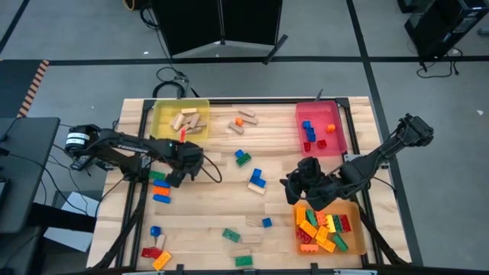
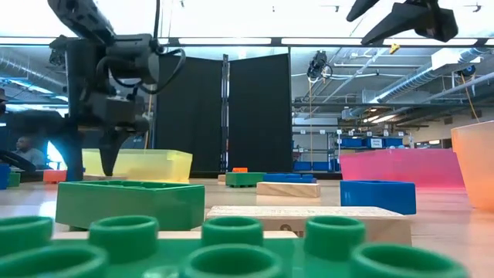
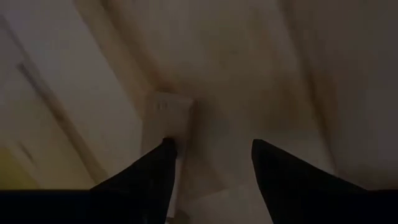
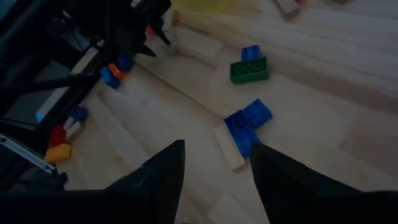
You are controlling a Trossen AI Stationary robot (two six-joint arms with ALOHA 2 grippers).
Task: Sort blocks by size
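Note:
Studded blocks and plain wooden blocks lie scattered on the wooden table [image 1: 206, 214]. My left gripper [image 1: 183, 169] points straight down near the yellow tray [image 1: 162, 114]. It is open, low over a pale wooden block [image 3: 171, 115] that lies flat on the table, reaching in between the fingers beside one fingertip [image 3: 165, 152]. My right gripper [image 1: 302, 187] hangs open and empty above the table beside the orange tray [image 1: 361, 229]. In its wrist view, blue blocks and a wooden block [image 4: 242, 127] lie past its fingers [image 4: 217, 152], with a green block [image 4: 249, 68] farther off. My left gripper has one fingertip [image 3: 166, 148] at the long edge of the wooden block [image 3: 180, 124], coming from above. I cannot tell whether it touches the block. The block lies flat on the table.
The yellow tray holds wooden blocks, the pink tray [image 1: 300, 134] blue and red blocks, the orange tray several mixed blocks. Green, orange and blue blocks [image 1: 160, 187] lie just left of my left gripper. More lie at the near left [image 1: 155, 252] and mid-table [image 1: 243, 158].

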